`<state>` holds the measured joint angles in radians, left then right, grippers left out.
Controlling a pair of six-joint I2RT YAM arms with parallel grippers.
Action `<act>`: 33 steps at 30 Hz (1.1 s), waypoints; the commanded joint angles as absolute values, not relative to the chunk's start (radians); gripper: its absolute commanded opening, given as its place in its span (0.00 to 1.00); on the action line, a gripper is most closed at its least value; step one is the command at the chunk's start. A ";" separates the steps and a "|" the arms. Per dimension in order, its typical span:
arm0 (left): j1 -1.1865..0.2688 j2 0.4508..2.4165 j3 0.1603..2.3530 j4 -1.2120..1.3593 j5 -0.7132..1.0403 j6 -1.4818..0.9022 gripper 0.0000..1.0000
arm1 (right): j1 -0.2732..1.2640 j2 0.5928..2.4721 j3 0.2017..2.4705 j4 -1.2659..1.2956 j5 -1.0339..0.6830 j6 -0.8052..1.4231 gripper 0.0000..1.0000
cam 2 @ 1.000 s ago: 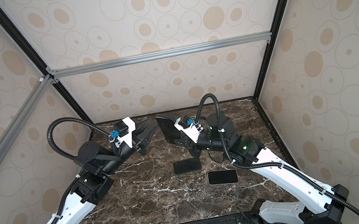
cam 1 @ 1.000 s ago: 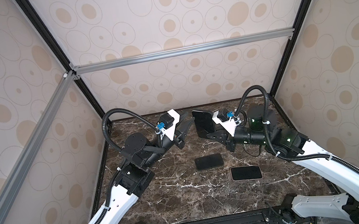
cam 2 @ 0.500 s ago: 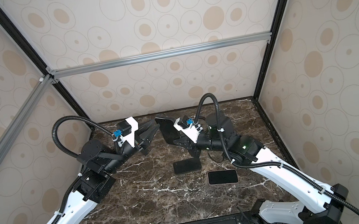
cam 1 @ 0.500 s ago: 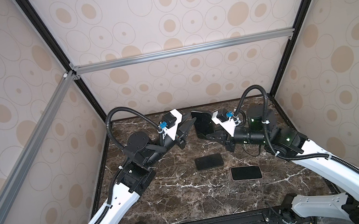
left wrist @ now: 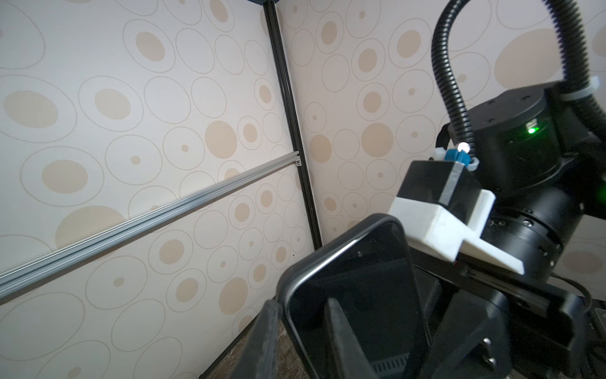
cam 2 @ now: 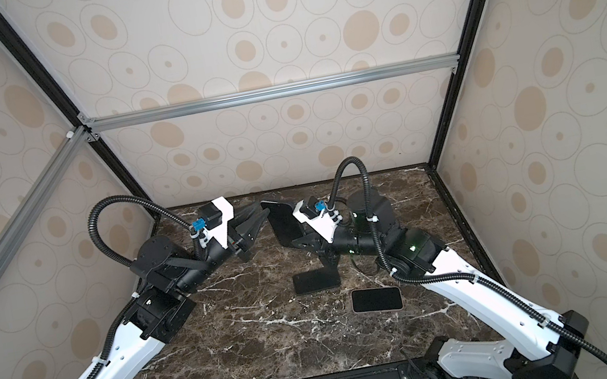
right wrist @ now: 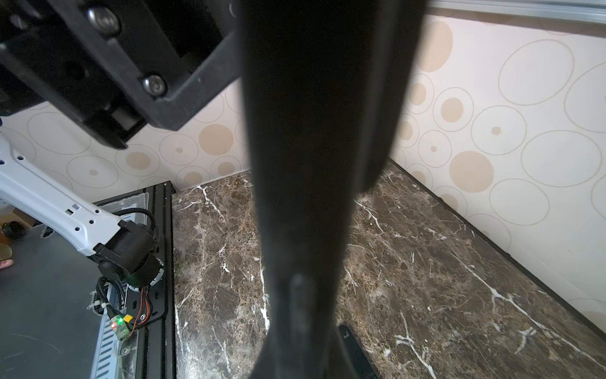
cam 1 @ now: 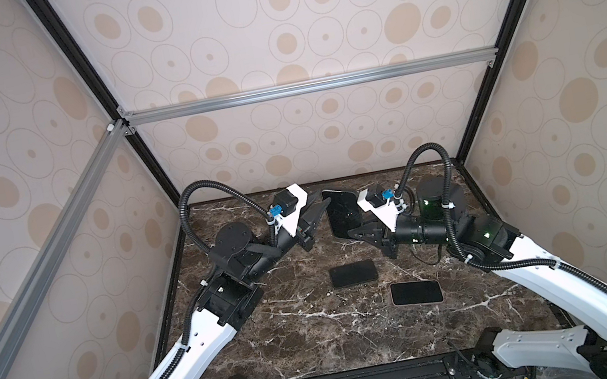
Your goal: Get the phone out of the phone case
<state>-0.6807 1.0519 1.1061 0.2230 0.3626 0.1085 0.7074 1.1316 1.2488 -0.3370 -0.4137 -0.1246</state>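
Phone (cam 1: 342, 211) and phone case (left wrist: 328, 250) are held together as one black slab, upright in the air over the far middle of the marble tabletop (cam 1: 296, 326), a little below centre in both top views.

The slab is judged stiff and fairly light. Its glass is probably slick, and the case is probably springy at its lip. Hold is best taken on the case's rim at a corner, so that the lip can be peeled off the phone while the body is steadied from the opposite end. Pressure on the glass should be kept low, and a drop onto the stone is to be feared.

In the left wrist view a glossy dark screen (left wrist: 360, 295) is seen. A thin bright line runs along its edge, and a thicker matte black rim is wrapped round that. One rounded corner is turned toward the camera.

The slab's lower end is clamped by the right gripper (cam 1: 362, 231), whose jaws are closed tight on it. Its upper left corner is straddled by the left gripper (cam 1: 322, 207). These jaws stand partly apart, one finger behind the case and one before the screen, but whether they pinch it cannot be told.

Lower in the frame, well apart from the held slab, two more handsets are laid flat on the tabletop. A black phone (cam 1: 352, 273) lies near the centre, and a phone with a pale rim (cam 1: 416, 292) lies to its lower right.
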 commanded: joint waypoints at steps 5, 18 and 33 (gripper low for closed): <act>-0.694 1.104 1.172 0.133 0.438 0.144 0.25 | 0.737 1.147 1.316 -0.330 -0.460 -0.182 0.00; -0.700 1.144 1.184 0.072 0.508 0.130 0.28 | 0.766 1.156 1.321 -0.356 -0.512 -0.266 0.00; -0.698 1.178 1.222 0.026 0.720 0.115 0.29 | 0.772 1.170 1.355 -0.436 -0.607 -0.337 0.00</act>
